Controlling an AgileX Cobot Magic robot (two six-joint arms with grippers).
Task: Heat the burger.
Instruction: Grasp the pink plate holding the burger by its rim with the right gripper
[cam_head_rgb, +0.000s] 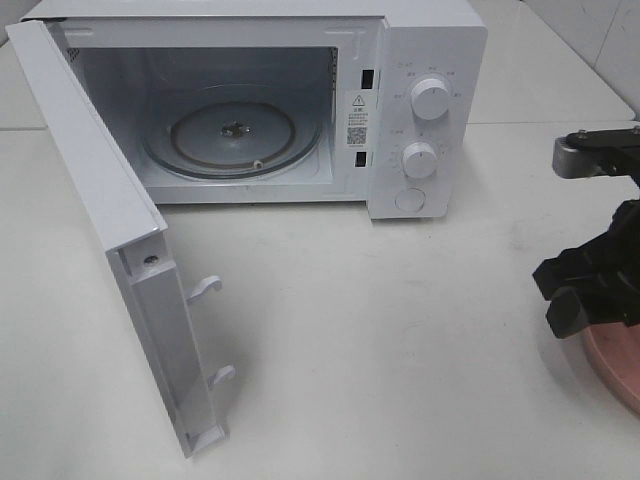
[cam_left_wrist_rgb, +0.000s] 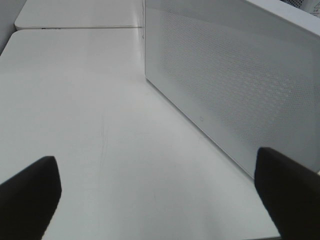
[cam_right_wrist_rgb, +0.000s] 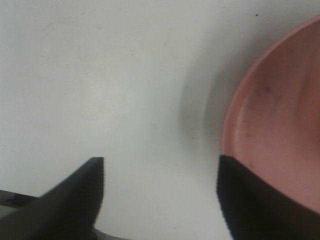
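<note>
With the white microwave oven (cam_head_rgb: 440, 40) open, the right gripper (cam_right_wrist_rgb: 160, 167), fingers apart and empty like the left gripper (cam_left_wrist_rgb: 155, 167), should probably next grasp the round pink plate (cam_head_rgb: 615, 365) at lower right.

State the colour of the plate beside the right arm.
Pink; the plate shows best in the right wrist view.

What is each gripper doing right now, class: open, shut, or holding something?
Left gripper: open, holding nothing.
Right gripper: open, empty, jaws apart at the rim of the round pink plate.

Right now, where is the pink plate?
Exterior high view: the pink plate lies at the far right, partly out of frame, under the right pincer and right of the microwave.
</note>
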